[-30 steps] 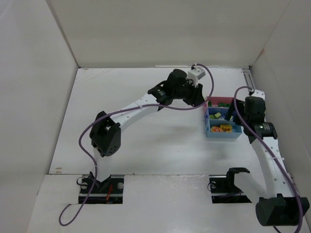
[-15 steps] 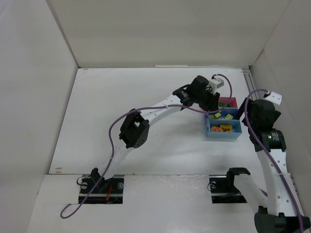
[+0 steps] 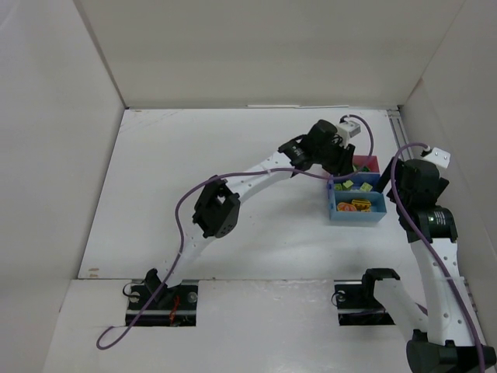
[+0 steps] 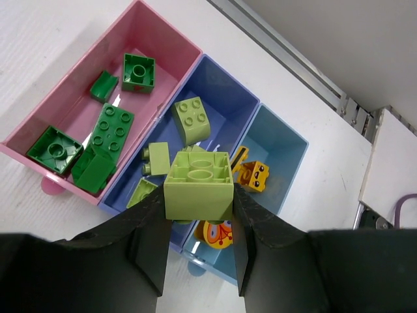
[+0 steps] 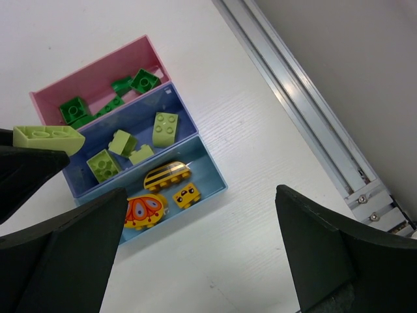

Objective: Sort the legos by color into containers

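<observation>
Left hand (image 4: 199, 212): shut on a pale green brick (image 4: 199, 184), one finger on each side, hollow underside up.
Held brick: in the air over the near end of the dark blue tray (image 4: 225, 75).
Right hand (image 5: 201, 192): fingers spread wide, nothing between them, above the trays.
Pink tray (image 4: 163, 31): dark green bricks (image 4: 112, 130) inside.
Dark blue tray: middle of the row, loose pale green bricks (image 4: 191, 120) inside.
Light blue tray (image 4: 287, 138): yellow and orange pieces (image 4: 254, 176) inside.
Bench (image 4: 39, 52): white, carries the joined trays.
</observation>
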Robot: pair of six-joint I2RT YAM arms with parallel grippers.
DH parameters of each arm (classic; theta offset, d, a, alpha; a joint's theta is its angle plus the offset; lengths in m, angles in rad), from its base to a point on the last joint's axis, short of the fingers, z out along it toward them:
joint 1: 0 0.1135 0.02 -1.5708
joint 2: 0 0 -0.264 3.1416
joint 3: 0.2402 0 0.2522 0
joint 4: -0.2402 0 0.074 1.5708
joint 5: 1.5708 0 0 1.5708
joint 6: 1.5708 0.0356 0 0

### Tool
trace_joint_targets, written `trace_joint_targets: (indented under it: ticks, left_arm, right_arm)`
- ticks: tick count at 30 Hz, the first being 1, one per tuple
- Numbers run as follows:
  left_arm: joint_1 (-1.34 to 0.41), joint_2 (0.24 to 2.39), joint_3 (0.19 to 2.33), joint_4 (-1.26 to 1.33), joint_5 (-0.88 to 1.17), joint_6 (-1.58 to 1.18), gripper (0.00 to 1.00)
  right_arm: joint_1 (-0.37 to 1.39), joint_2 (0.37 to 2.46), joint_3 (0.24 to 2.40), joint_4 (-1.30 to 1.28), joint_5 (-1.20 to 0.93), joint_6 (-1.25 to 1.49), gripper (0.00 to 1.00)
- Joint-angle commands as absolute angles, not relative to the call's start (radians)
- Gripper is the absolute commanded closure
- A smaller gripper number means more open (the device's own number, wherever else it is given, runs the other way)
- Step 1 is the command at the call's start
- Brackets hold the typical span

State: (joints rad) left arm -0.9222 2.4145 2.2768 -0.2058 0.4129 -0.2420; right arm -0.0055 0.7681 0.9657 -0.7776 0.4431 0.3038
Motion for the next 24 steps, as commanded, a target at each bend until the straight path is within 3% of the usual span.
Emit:
trace_joint_targets:
  ticks: [1,20,24]
  left_arm:
    - [-0.925,2.414,2.333,-0.167,0.388,-0.255,0.98]
    - [-0.925,2.479,2.379,-0.187,0.345,-0.255,0.87]
    - [-0.925,2.479,2.379,-0.187,0.354,-0.255,0.63]
  right_arm:
    - [-0.009,0.765,1.002,-0.775,0.468,0.307,0.0]
    - [-0.009,0.765,0.983,-0.746,0.437,0.288,0.0]
    - [-0.009,0.765,0.983,-0.746,0.437,0.288,0.0]
